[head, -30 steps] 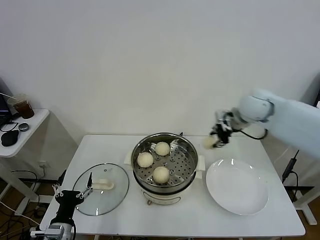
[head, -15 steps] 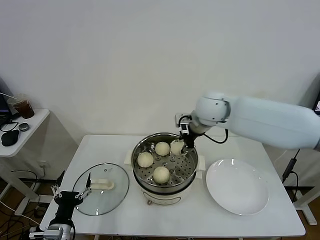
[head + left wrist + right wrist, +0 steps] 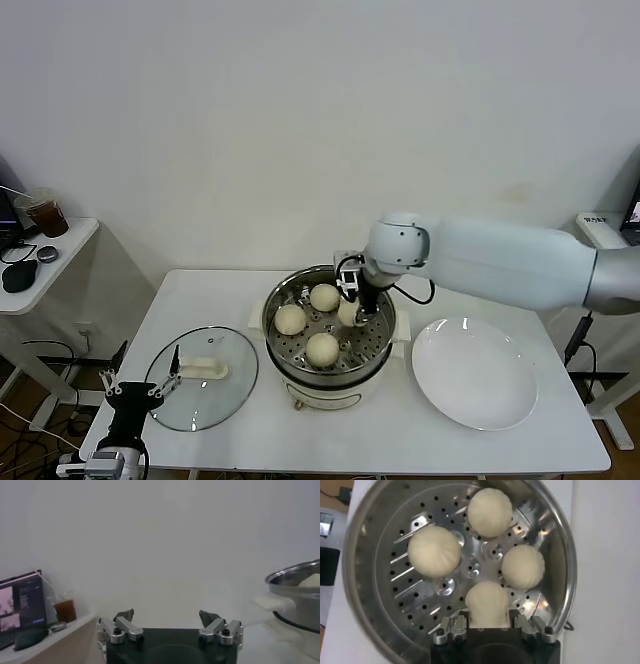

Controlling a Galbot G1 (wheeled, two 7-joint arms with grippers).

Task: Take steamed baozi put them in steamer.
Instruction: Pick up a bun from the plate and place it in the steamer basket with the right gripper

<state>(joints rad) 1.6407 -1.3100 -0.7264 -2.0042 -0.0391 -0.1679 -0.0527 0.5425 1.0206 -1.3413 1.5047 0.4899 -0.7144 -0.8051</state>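
Observation:
The steel steamer [image 3: 276,340] stands mid-table on a cream-white base. Three baozi lie on its perforated tray [image 3: 324,297] [image 3: 290,319] [image 3: 322,349]. My right gripper [image 3: 355,300] reaches down into the steamer's right side and is shut on a fourth baozi [image 3: 347,313]. In the right wrist view this held baozi [image 3: 487,605] sits between the fingers of the right gripper [image 3: 489,622], just above the tray, with the other three [image 3: 490,511] [image 3: 434,551] [image 3: 522,567] beyond it inside the steamer's rim [image 3: 357,555]. My left gripper [image 3: 140,393] is open and empty, parked well above the table's front left.
A round glass lid [image 3: 232,392] with a white handle lies left of the steamer. A flat white plate [image 3: 475,372] lies to its right. A side table [image 3: 60,262] with a drink cup [image 3: 44,213] stands at far left. The steamer's rim shows in the left wrist view [image 3: 295,577].
My right arm has carried the baozi leftward from beyond the plate to over the steamer and lowered it inside. The left arm has not moved.

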